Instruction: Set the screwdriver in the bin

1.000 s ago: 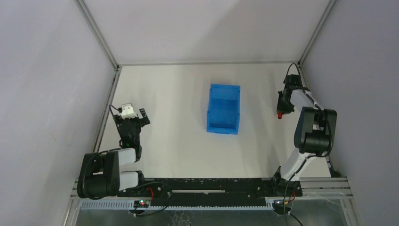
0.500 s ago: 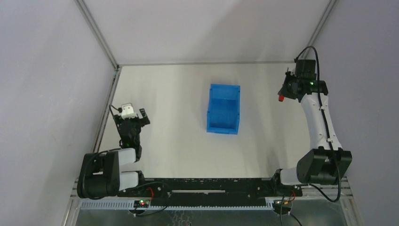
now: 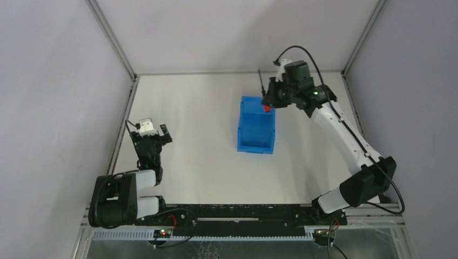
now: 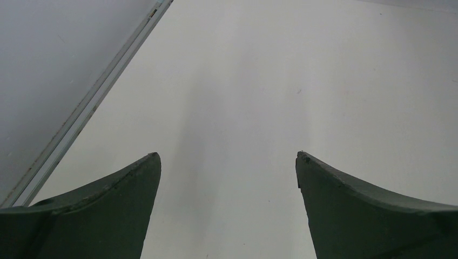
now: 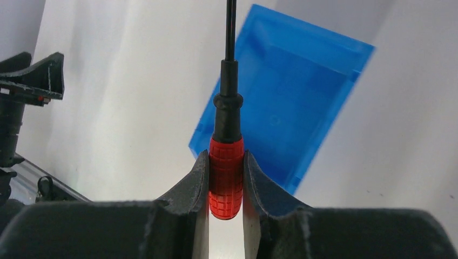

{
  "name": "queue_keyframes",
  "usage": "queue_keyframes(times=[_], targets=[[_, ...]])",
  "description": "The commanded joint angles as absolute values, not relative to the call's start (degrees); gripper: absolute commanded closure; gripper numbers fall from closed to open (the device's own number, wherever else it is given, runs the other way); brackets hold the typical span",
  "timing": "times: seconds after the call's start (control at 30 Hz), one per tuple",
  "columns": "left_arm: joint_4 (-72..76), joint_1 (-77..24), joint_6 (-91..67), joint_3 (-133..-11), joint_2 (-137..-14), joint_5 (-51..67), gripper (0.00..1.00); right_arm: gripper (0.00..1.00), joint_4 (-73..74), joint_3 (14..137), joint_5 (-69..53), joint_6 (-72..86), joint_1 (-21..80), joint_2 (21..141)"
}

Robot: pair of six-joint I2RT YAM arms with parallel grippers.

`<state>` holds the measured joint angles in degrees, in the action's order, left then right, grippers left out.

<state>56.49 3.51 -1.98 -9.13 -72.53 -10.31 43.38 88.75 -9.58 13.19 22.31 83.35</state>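
Between jaws of the right pincer point(image 5: 225, 155), the screwdriver point(image 5: 227, 108), above the bin point(image 5: 294, 97).

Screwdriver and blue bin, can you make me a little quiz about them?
1. True or false: the right gripper is shut on the screwdriver, on its red handle.
2. The bin is: A red, B blue, C green.
3. Fill in: the left gripper is open and holds ____.
Key: 1 true; 2 B; 3 nothing.
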Motion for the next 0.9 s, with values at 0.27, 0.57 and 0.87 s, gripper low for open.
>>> queue_keyframes(times=[0.27, 0.57, 0.87], targets=[[60.29, 3.26, -1.49, -11.09, -72.07, -10.54, 0.0, 0.94, 32.19, 83.73, 6.45, 12.93, 32.96, 95.76], [60.28, 3.26, -1.45, -11.07, -72.08, -10.47, 0.0, 0.9, 27.98, 76.6, 14.59, 15.72, 36.36, 104.56], [60.29, 3.31, -1.49, -11.14, -72.06, -10.46, 0.0, 0.68, 24.01, 75.68, 17.67, 16.11, 37.18, 110.62]])
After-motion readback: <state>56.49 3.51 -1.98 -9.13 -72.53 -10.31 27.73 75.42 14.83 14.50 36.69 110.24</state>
